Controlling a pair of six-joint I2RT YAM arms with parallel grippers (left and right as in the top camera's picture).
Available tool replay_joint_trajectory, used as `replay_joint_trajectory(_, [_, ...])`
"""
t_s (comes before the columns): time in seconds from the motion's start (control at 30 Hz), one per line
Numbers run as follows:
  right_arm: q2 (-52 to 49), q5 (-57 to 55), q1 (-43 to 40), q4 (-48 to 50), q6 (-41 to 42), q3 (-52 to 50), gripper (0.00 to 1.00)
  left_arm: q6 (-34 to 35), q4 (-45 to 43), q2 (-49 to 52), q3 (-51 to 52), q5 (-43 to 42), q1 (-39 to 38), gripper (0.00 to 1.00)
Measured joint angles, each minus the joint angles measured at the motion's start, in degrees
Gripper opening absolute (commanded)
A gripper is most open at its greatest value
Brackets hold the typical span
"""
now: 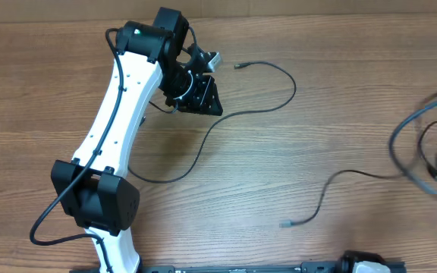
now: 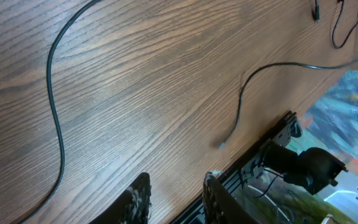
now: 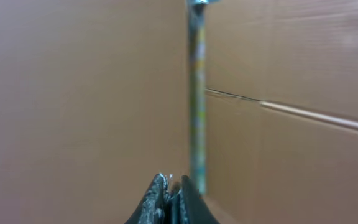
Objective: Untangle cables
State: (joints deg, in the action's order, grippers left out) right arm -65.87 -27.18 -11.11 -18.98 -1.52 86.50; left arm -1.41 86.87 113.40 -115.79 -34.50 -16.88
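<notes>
Cables (image 1: 203, 139) lay apart on the wooden table (image 1: 340, 98). One curled beside the left claw (image 2: 176, 202), its fingers spread and empty. A second cable (image 1: 355, 173) trailed right toward the right claw (image 3: 170, 202), which was pressed together with a blurred strand (image 3: 196, 93) just beside it.

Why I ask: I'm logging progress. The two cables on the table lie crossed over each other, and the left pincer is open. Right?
Not crossed: the overhead view shows the upper cable and the lower cable lying apart, with bare table between them. The left pincer is open, as you said.
</notes>
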Motion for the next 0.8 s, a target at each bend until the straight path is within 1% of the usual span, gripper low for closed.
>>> replay_joint_trajectory(0.1, [-1.62, 5.38, -10.27, -0.33, -0.15, 0.0, 0.09, 0.0, 0.68, 0.0, 0.0, -0.02, 0.0, 0.29])
replay_joint_trajectory(0.23, [-4.76, 8.31, -20.52, -2.03, 0.52, 0.0, 0.08, 0.0, 1.64, 0.0, 0.0, -0.17, 0.0, 0.29])
replay_joint_trajectory(0.4, [-9.75, 8.35, -29.33, -3.3, 1.9, 0.0, 0.06, -0.28, 3.65, 0.0, 0.0, -0.24, 0.0, 0.29])
replay_joint_trajectory(0.43, [-10.78, 8.37, -30.86, -3.96, 2.08, 0.0, 0.11, -0.42, 3.74, 0.0, 0.0, -0.22, 0.0, 0.29])
replay_joint_trajectory(0.47, [-11.61, 8.74, -32.02, -4.74, 2.14, 0.0, 0.41, -0.44, 3.76, 0.0, 0.0, -0.24, 0.0, 0.29])
replay_joint_trajectory(0.5, [-11.98, 9.2, -32.5, -5.2, 2.8, 0.0, 0.66, -0.44, 3.74, 0.0, 0.0, -0.24, 0.0, 0.29])
replay_joint_trajectory(0.53, [-12.37, 10.14, -32.98, -5.64, 2.64, 0.0, 0.83, -0.44, 3.52, 0.0, 0.0, -0.24, 0.0, 0.28])
replay_joint_trajectory(0.57, [-12.59, 11.63, -33.16, -6.23, 2.78, 0.0, 0.92, -0.44, 3.26, 0.0, 0.0, -0.24, 0.0, 0.29])
replay_joint_trajectory(0.6, [-12.66, 13.53, -33.14, -6.91, 2.82, 0.0, 0.98, -0.44, 2.97, 0.0, 0.0, -0.26, 0.0, 0.29])
replay_joint_trajectory(0.63, [-12.66, 15.89, -33.05, -7.74, 2.82, 0.0, 1.0, -0.44, 2.69, 0.0, 0.0, -0.37, 0.0, 0.29])
replay_joint_trajectory(0.73, [-12.63, 21.9, -32.44, -11.23, 2.86, 0.02, 1.0, -0.44, 2.14, 0.0, 0.0, -0.72, 0.0, 0.29])
replay_joint_trajectory(0.8, [-12.66, 24.2, -31.74, -15.04, 4.46, 0.02, 1.0, -0.46, 1.81, 0.0, 0.0, -1.14, 0.0, 0.29])
